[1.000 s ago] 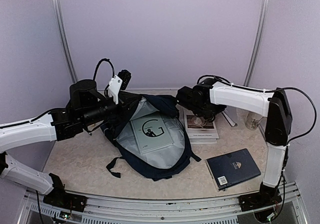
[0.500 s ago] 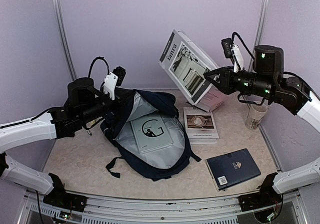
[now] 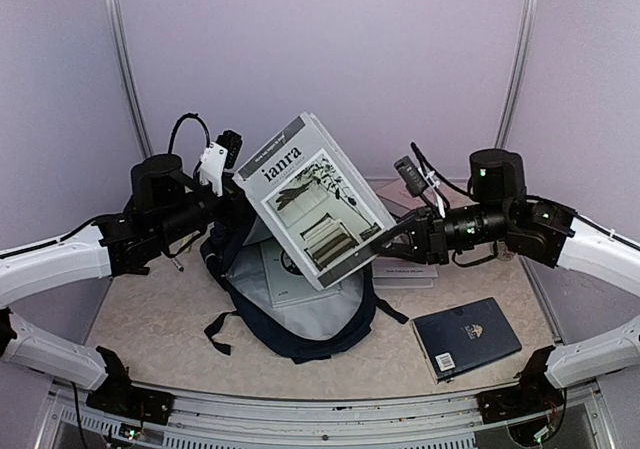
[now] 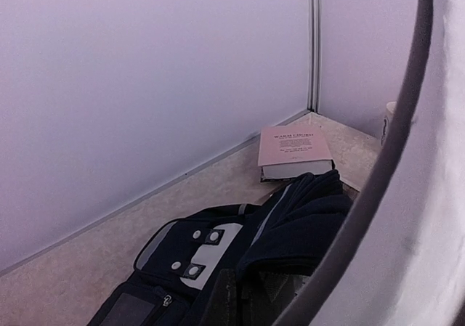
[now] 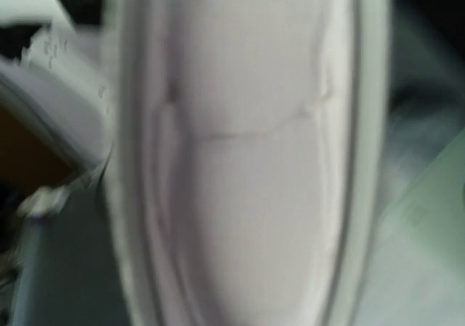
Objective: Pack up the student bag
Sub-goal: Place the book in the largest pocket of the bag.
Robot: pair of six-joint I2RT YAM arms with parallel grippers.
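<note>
- right gripper (image 3: 392,241) closed narrowly on the lower corner of the ianra book (image 3: 310,199); book carried in the air, tilted, cover facing up toward the overhead camera
- left gripper (image 3: 224,217) fully closed; judged to be pinching the upper rim of the student bag (image 3: 300,337), mouth held up and open; contact itself partly hidden by the book
- student bag laid on the table (image 3: 150,319) between the arms, left of centre; grey lining exposed; a white book (image 3: 275,271) seen inside
- key relation: bag mouth lies below and left of the right gripper, directly under the held book; book's long axis slanted from upper left down to the gripped corner; bag's long axis runs near-to-far; left arm nearer the bag, right arm the one carrying
- judged next: book to be levelled and lowered into the mouth; a catch on the rim is possible
- left wrist view: white snap patches (image 4: 195,252) on the bag and a pink book (image 4: 293,149) by the back wall are shown, the patches not made out overhead; right wrist view: only a blurred pale cover, fingers not made out
- navy hardcover book (image 3: 467,337) lying on the table, near right
</note>
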